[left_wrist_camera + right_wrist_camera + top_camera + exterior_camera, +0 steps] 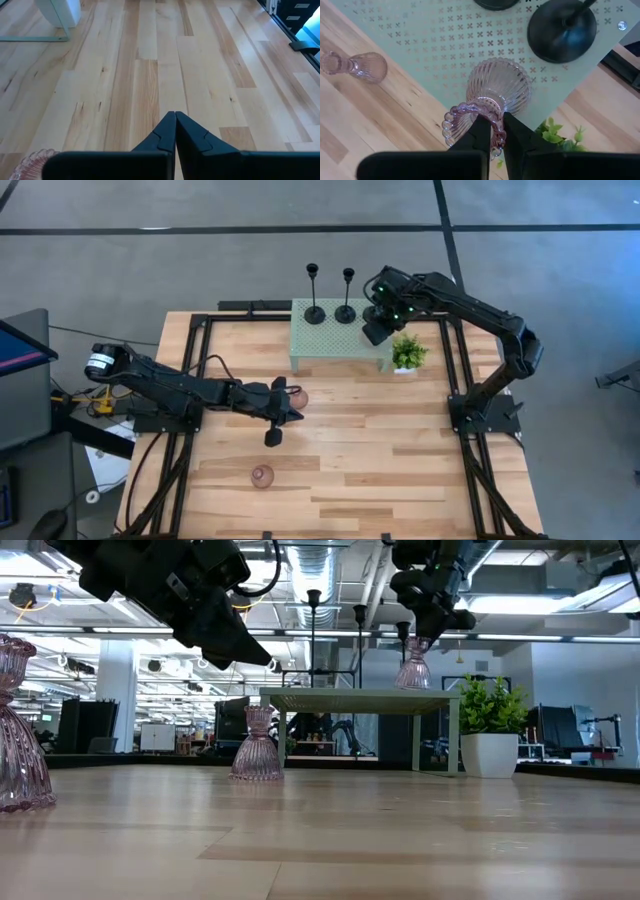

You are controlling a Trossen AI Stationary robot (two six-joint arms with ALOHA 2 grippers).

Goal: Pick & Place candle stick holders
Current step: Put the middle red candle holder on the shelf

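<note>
Clamped by the right gripper (493, 131) at its beaded rim: pink holder (492, 100), apparently resting on the mesh stand (420, 45) (black holders (562, 26) beside). Better released gently, upright. Left gripper (175, 131) closed, empty, over table.

On the mesh stand (338, 338) we see three black holders (330, 312) blocking its 12 o'clock edge, and the potted plant (408, 353) crowds its 3 o'clock side. The table (400, 470) toward 5 o'clock lies open.
</note>
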